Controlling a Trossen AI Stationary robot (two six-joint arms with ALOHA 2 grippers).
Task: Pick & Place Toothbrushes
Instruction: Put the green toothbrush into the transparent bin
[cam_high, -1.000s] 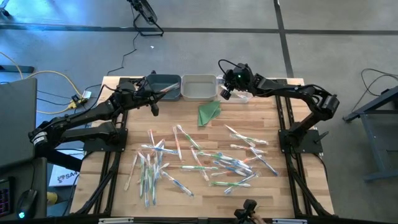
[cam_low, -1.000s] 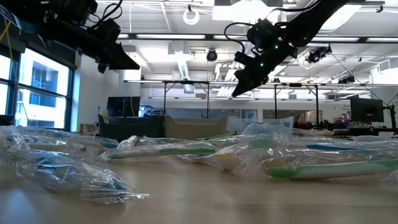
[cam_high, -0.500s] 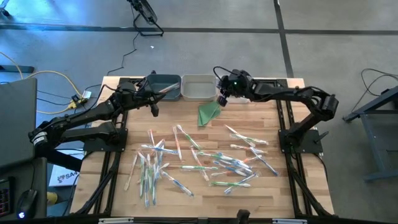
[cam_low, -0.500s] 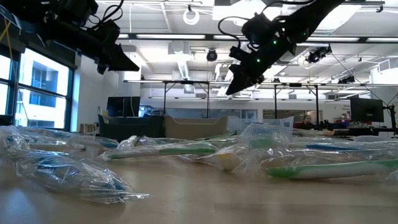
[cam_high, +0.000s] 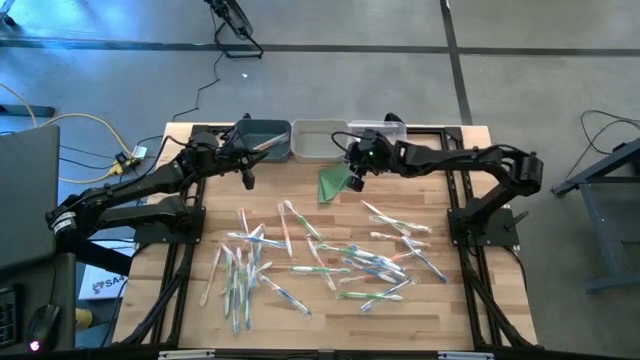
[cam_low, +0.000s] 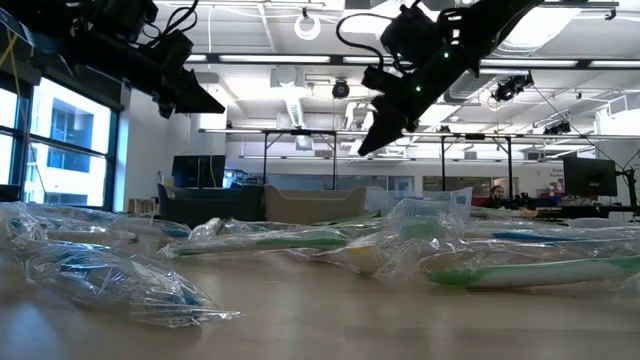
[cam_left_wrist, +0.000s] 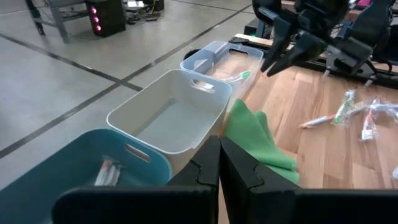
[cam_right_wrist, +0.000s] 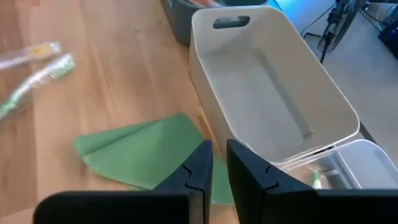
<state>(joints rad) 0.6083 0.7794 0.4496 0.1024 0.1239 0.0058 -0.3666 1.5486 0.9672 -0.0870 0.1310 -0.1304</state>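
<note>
The right gripper (cam_high: 353, 183) is seen carried in the air with its fingers (cam_right_wrist: 198, 163) drawn close together, only a narrow slit between them, and nothing is held in them. Directly beneath it the folded green cloth (cam_right_wrist: 146, 155) lies on the wooden table (cam_high: 440, 215); just beyond the fingertips stands the white bin (cam_right_wrist: 267, 90), which looks empty, and beside that the clear bin (cam_high: 388, 131), where a green-headed toothbrush (cam_left_wrist: 236, 76) can be made out. The step is judged to be the empty pass between a drop-off and the next pick. The toothbrushes (cam_high: 330, 262) still to be sorted are scattered in their wrappers well behind the gripper, toward the near side of the table. For the next move the fingers would have to be opened and lowered over a single brush set apart from its neighbours.

Farthest off, the left gripper (cam_high: 247, 172) is held shut and empty beside the teal bin (cam_left_wrist: 106, 171), in which some brushes already lie.
</note>
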